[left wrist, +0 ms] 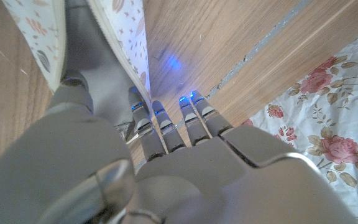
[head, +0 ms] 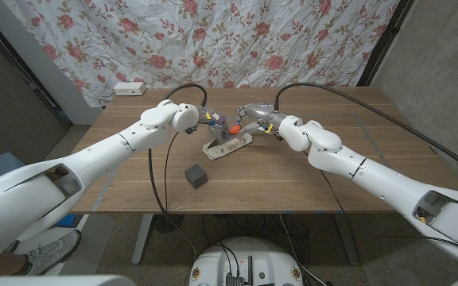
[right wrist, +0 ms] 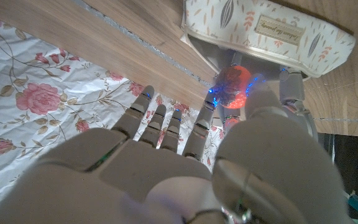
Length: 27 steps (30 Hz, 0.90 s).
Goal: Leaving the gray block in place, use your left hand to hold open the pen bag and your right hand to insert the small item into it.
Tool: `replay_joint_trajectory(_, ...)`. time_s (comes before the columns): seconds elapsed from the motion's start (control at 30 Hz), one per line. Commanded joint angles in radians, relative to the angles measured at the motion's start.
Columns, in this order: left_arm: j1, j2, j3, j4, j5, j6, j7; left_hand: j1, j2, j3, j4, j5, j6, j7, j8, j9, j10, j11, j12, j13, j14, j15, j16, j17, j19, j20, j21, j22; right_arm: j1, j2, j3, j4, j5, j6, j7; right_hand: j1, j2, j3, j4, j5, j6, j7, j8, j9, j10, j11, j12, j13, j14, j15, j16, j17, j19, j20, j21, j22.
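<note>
**A:** Where's your pen bag right now?

**B:** Your pen bag (head: 228, 145) lies at the upper middle of the head view, on the wooden table (head: 356, 159), between your two hands. Your left hand (head: 205, 119) comes in from the left and sits at the bag's upper left end. In the left wrist view, that left hand (left wrist: 166, 143) has its thumb (left wrist: 73, 93) down inside the grey lining of the pen bag (left wrist: 126, 37), with the patterned edge running between the thumb and the other fingers (left wrist: 191, 115), which lie out along the wood. So you're holding one lip of the mouth.

**A:** And your right hand?

**B:** Your right hand (head: 253, 114) is at the bag's upper right. It pinches a small red-orange item (head: 234, 127) between thumb and finger; the rest of the fingers are spread. In the right wrist view, the red-orange item (right wrist: 235, 84) sits just at the zip edge of the pen bag (right wrist: 266, 31), touching or nearly so; you can't tell which.

**A:** The grey block?

**B:** The grey block (head: 196, 175) stands lower in the frame, well apart from the bag and both hands.
</note>
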Motion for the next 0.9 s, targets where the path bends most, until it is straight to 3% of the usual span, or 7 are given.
replay_joint_trajectory(0.03, -0.001, -0.005, 0.003, 0.008, -0.001, 0.0, 0.007, -0.006, 0.002, 0.005, -0.005, 0.002, 0.001, 0.003, 0.003, 0.002, -0.001, 0.0, 0.003, 0.001, -0.004, -0.115, 0.001, 0.002, -0.003, 0.002, 0.004, 0.0, 0.019, 0.019, -0.022, 0.032, -0.006, 0.015, 0.004, 0.009, 0.006, -0.003, 0.003, 0.003, 0.024, -0.021, 0.003, 0.004, 0.01, -0.003, -0.003, 0.003, 0.009, 0.001, -0.001, 0.002, 0.001, 0.004, 0.004, 0.006)
replay_joint_trajectory(0.9, 0.012, 0.007, -0.003, -0.003, -0.011, 0.007, 0.011, -0.005, 0.009, 0.009, -0.009, 0.003, -0.002, 0.001, 0.003, 0.001, -0.002, 0.0, 0.003, 0.001, -0.005, -0.114, 0.001, 0.001, -0.004, 0.002, 0.005, 0.0, 0.054, 0.053, -0.063, 0.095, -0.035, 0.02, -0.005, 0.007, 0.005, -0.006, 0.005, 0.002, 0.022, -0.02, 0.001, 0.004, 0.015, -0.003, -0.003, 0.003, 0.016, 0.001, 0.002, 0.003, 0.002, 0.005, 0.004, 0.006)
